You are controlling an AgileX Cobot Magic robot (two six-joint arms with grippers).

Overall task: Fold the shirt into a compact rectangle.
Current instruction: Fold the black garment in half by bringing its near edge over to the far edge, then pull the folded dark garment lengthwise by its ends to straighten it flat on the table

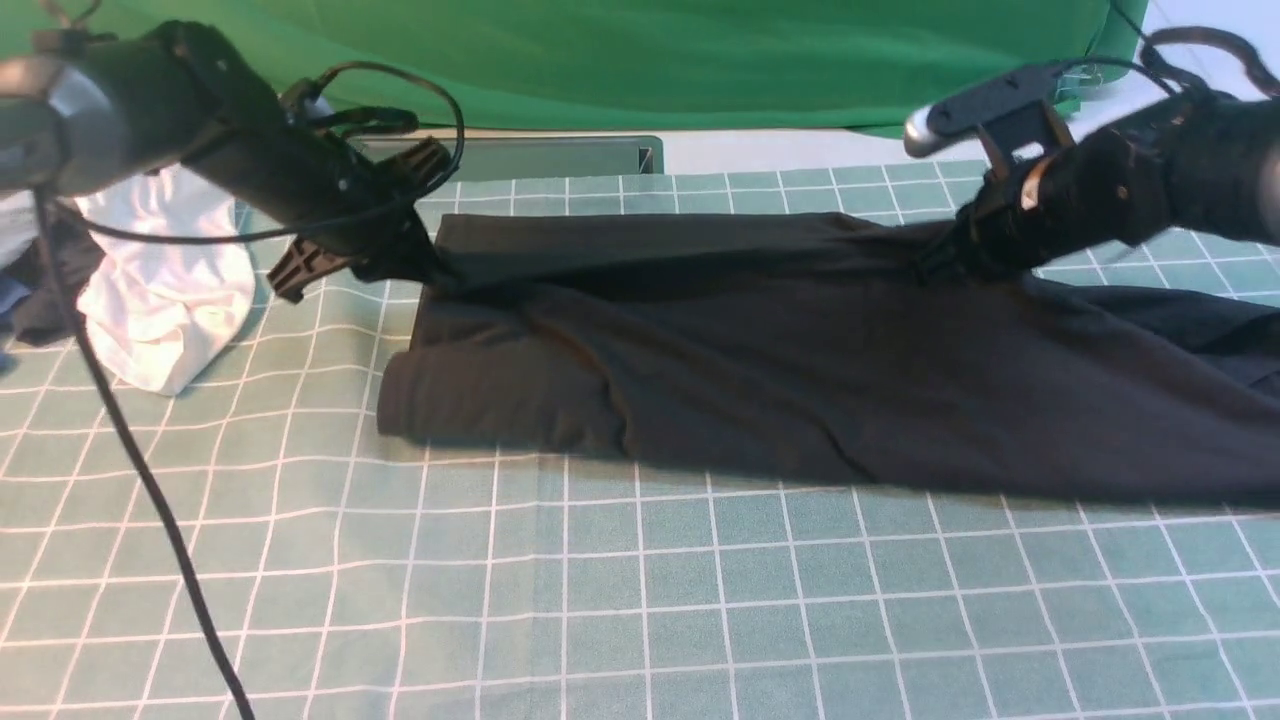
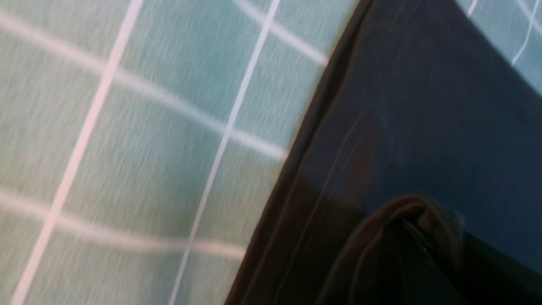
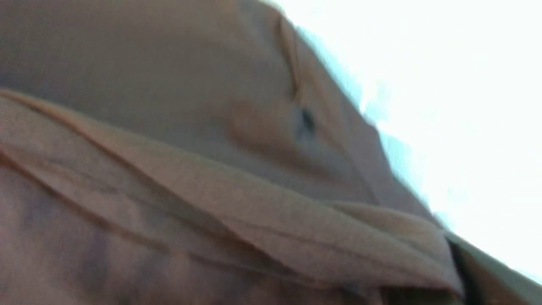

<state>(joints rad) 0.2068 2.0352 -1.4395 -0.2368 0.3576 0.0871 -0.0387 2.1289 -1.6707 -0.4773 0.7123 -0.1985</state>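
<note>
Two pincers are closed on an upper layer of the shirt (image 1: 780,380), short of its far edge: the left pincer (image 1: 430,270) is clamped at the left side, nearer than the far left corner, and the right pincer (image 1: 938,262) pinches the cloth farther along, where the fabric rises into a small peak. The black shirt lies stretched sideways across the teal checked cloth (image 1: 600,620) that covers the counter (image 1: 780,150), its right end running out of the front view. A white garment (image 1: 165,285) lies crumpled near the left arm, and a bright green cloth (image 1: 650,50) hangs behind.
</note>
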